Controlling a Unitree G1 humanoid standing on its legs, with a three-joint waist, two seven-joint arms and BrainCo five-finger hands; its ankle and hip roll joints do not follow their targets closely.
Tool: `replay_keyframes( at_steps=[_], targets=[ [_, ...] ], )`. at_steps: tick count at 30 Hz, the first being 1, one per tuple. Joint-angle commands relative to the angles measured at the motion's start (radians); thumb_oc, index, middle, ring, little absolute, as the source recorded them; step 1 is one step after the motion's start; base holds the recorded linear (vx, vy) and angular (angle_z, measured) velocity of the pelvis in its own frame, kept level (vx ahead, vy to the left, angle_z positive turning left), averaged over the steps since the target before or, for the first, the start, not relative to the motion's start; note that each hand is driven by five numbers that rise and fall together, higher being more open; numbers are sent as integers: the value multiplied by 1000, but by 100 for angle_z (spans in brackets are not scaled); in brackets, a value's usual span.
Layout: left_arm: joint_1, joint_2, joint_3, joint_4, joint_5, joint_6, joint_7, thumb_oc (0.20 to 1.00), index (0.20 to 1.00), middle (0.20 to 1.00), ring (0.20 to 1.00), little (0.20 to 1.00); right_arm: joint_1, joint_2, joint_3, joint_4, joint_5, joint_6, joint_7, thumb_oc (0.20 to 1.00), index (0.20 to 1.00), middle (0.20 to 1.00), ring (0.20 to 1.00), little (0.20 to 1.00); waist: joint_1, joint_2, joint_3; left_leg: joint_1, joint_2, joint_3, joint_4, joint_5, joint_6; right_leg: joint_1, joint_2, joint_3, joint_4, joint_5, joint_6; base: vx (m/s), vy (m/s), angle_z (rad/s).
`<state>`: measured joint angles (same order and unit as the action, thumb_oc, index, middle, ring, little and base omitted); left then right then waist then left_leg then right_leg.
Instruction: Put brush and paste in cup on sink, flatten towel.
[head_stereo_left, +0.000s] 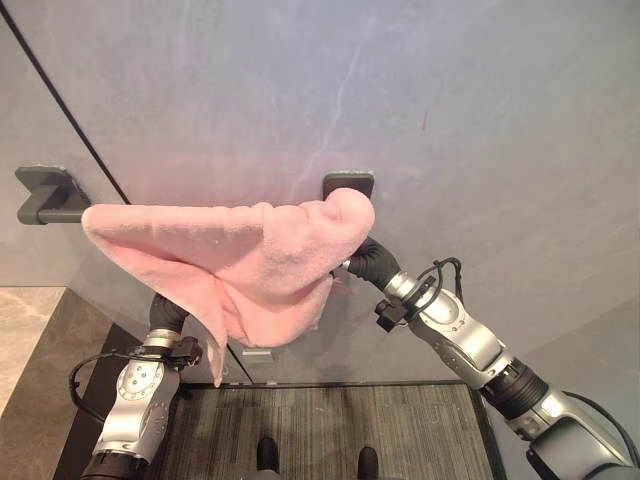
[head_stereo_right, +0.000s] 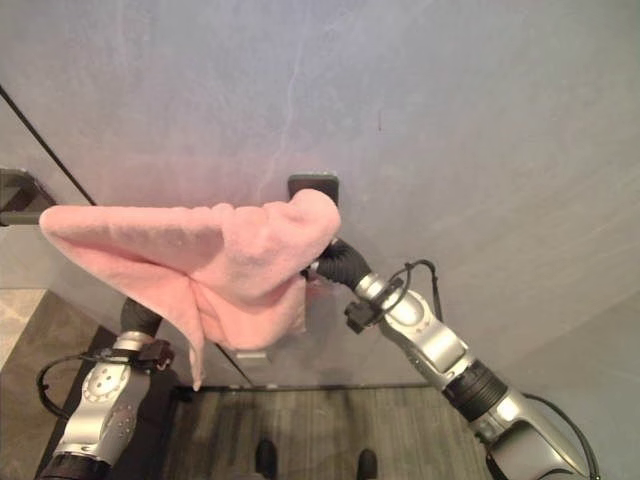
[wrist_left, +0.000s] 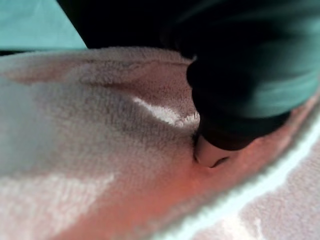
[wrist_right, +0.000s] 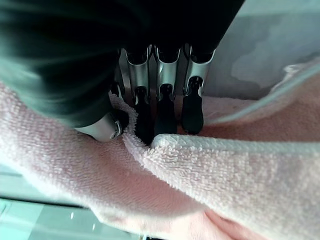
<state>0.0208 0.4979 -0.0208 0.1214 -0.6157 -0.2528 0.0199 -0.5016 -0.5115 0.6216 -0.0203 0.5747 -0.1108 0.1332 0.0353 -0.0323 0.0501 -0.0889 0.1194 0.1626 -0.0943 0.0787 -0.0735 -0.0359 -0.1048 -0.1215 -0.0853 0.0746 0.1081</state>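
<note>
A pink towel (head_stereo_left: 240, 260) hangs bunched over a dark wall bar (head_stereo_left: 45, 208), gathered into a hump at the right bracket (head_stereo_left: 348, 183) with a corner drooping low in the middle. My right hand (wrist_right: 160, 107) reaches under the hump from the right. Its fingers (wrist_right: 192, 107) and thumb (wrist_right: 107, 127) pinch a folded towel edge (wrist_right: 200, 150). My left arm comes up from the lower left, and its dark wrist cover (head_stereo_left: 168, 312) goes behind the hanging cloth. In the left wrist view the left hand (wrist_left: 240, 75) lies against the towel (wrist_left: 100, 130).
A grey stone wall (head_stereo_left: 450, 110) with a dark diagonal seam (head_stereo_left: 60, 95) fills the background. Below lie a dark ribbed mat (head_stereo_left: 330, 420) and beige floor (head_stereo_left: 20, 330) at the left.
</note>
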Motion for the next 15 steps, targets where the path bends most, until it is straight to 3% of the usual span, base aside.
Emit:
replay_keyframes(
  at_steps=[1,8,15],
  targets=[
    [-60,89,42,-39,-39,-71,20,200,200,200,200,200,-239,108,-45,17,-10,-38,-35,200,200,200,200,200,67,-112,12,50,-38,-33,7,-39,2,8,-201,35,35,93,142,-7,14,18],
    [-45,109,82,-51,-38,-65,22,200,200,200,200,200,-271,86,-18,-88,-64,-24,-2,200,200,200,200,200,77,-136,20,37,-46,-41,7,-40,6,0,-204,27,48,104,143,-8,13,7],
    [-42,105,61,-13,-3,-46,34,200,200,200,200,200,-210,113,-61,-32,-130,-23,-56,200,200,200,200,200,66,-137,15,41,-49,-29,7,-45,9,-7,-207,32,54,107,144,-7,9,0]
  ],
)
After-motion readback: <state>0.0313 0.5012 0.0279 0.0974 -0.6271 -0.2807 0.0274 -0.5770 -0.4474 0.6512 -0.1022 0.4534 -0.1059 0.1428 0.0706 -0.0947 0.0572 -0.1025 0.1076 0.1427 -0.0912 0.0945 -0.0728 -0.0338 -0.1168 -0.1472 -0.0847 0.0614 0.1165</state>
